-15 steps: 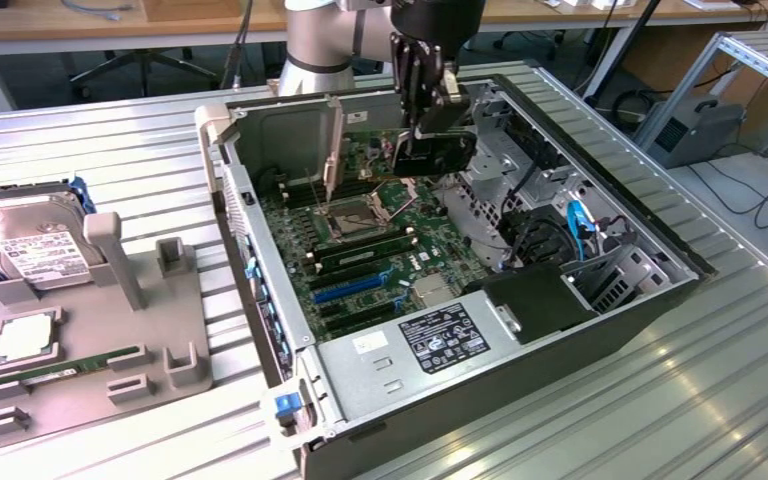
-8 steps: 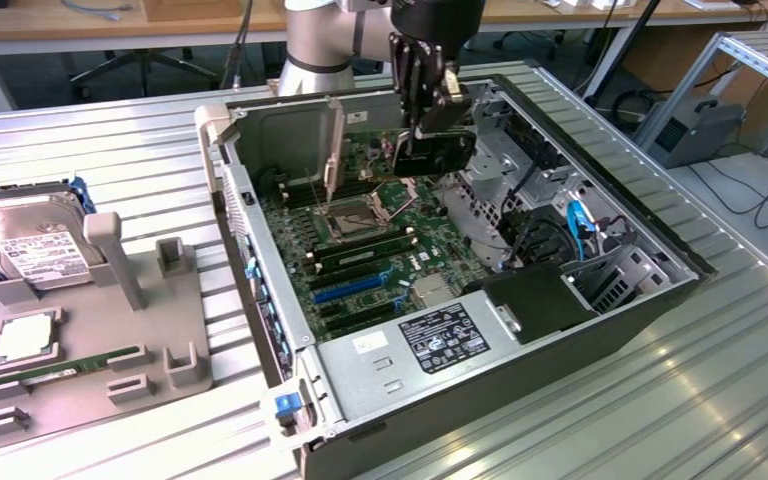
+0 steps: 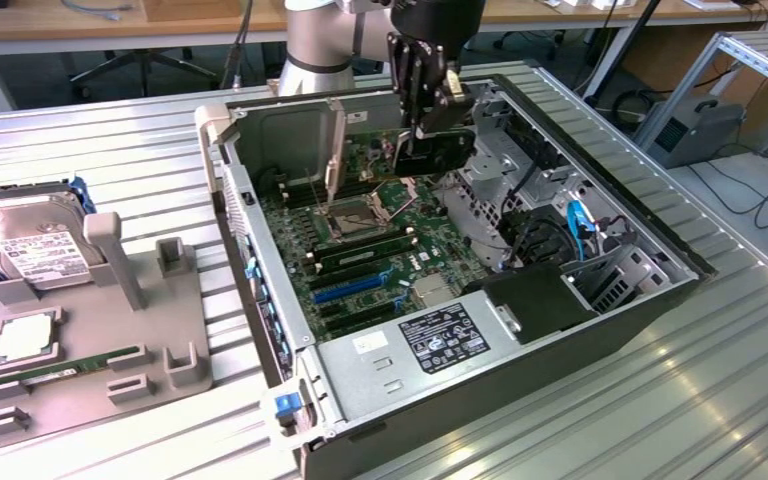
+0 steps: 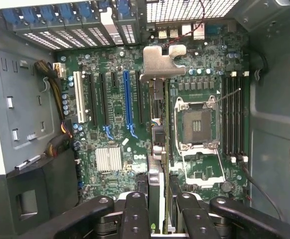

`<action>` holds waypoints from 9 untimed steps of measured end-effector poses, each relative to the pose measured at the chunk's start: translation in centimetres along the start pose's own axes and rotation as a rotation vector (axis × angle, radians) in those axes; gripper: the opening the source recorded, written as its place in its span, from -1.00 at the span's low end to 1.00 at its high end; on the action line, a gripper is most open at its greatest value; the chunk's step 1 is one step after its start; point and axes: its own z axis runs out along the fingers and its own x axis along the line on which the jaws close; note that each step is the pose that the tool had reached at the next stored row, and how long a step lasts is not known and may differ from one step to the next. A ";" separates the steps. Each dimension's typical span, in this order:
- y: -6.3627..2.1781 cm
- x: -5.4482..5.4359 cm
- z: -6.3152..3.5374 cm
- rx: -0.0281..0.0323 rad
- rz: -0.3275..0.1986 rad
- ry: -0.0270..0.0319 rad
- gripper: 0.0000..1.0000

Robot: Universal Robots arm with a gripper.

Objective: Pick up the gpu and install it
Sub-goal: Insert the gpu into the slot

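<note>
The gpu (image 3: 427, 155), a dark card with a silver end bracket, hangs on edge above the motherboard (image 3: 371, 250) inside the open computer case (image 3: 631, 300). My gripper (image 3: 435, 122) is shut on its upper edge. In the wrist view the gpu (image 4: 161, 62) appears edge-on, bracket farthest from the camera, running back between my black fingers (image 4: 135, 214) where the gripper (image 4: 160, 201) clamps it. It hovers over the board (image 4: 115, 114) between the long blue slot (image 4: 127, 99) and the CPU socket (image 4: 197, 124), apart from the slots.
A grey holder tray (image 3: 157, 330) at the exterior view's left carries a silver hard drive (image 3: 31, 245) and a green memory stick (image 3: 77, 365). Inside the case sit the power supply (image 3: 424, 345), drive cages (image 3: 491, 170) and cables (image 3: 578, 225). Memory slots (image 4: 232, 114) flank the socket.
</note>
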 end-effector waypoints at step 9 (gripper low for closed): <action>0.00 0.0 0.00 0.0013 -0.041 -0.0027 -0.47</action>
